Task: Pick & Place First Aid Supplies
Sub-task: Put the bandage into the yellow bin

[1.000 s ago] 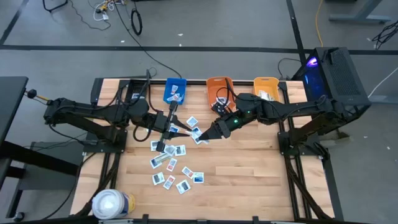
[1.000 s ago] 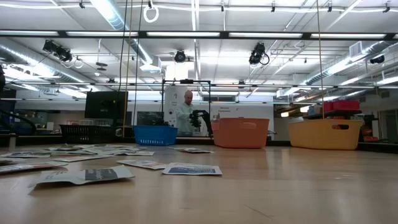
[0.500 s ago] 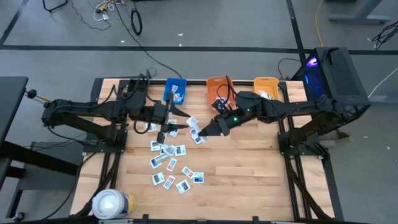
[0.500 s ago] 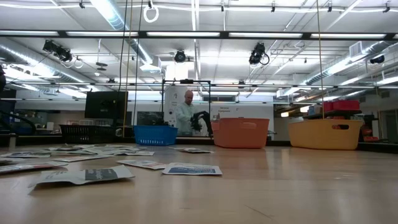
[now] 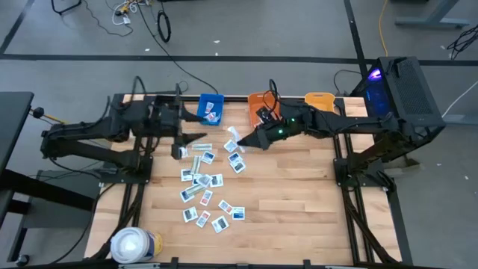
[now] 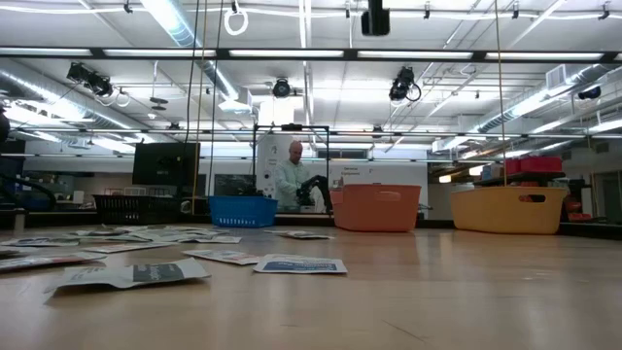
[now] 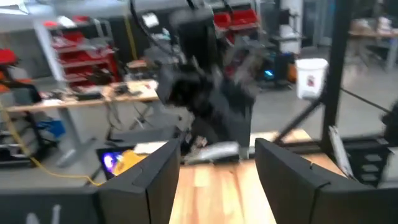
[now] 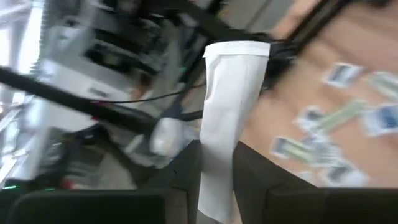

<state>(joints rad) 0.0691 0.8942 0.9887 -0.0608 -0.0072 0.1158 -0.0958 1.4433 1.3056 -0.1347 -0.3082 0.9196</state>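
White flat paper packet stands pinched in the right hand, clear only from its wrist; left hand spread, empty.

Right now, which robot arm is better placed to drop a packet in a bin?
Probably the right. The right gripper is shut on a white packet, close to the blue bin and orange bin. The left gripper is open and empty.

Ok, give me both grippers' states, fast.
Left gripper: open, empty.
Right gripper: shut on a white packet, lifted off the table.
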